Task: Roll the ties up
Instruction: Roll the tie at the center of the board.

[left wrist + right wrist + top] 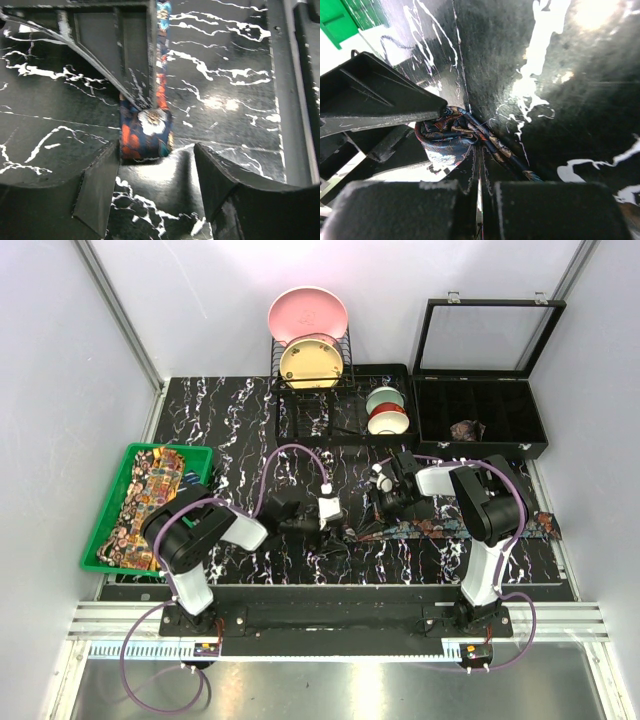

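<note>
A dark blue tie (pixel 450 529) with reddish motifs lies across the marble table (pixel 250 430) in front of the right arm. Its left end is folded into a small loop (pixel 146 132), also seen bunched in the right wrist view (pixel 445 137). My right gripper (pixel 383 502) (pixel 480 165) is shut, its tips pinching the tie at that loop. My left gripper (pixel 328 510) (pixel 157 165) is open, its fingers (pixel 100 185) just short of the loop and holding nothing. Ties of mixed colours and patterns fill the green basket (pixel 205 455) at the left.
A black compartment box (pixel 480 445) with its lid raised stands at the back right, a brownish rolled coil (pixel 467 429) in one cell. A dish rack (pixel 310 390) holding a pink plate (pixel 307 313) and a yellow plate (pixel 310 362) is behind, with bowls (pixel 387 412) beside it.
</note>
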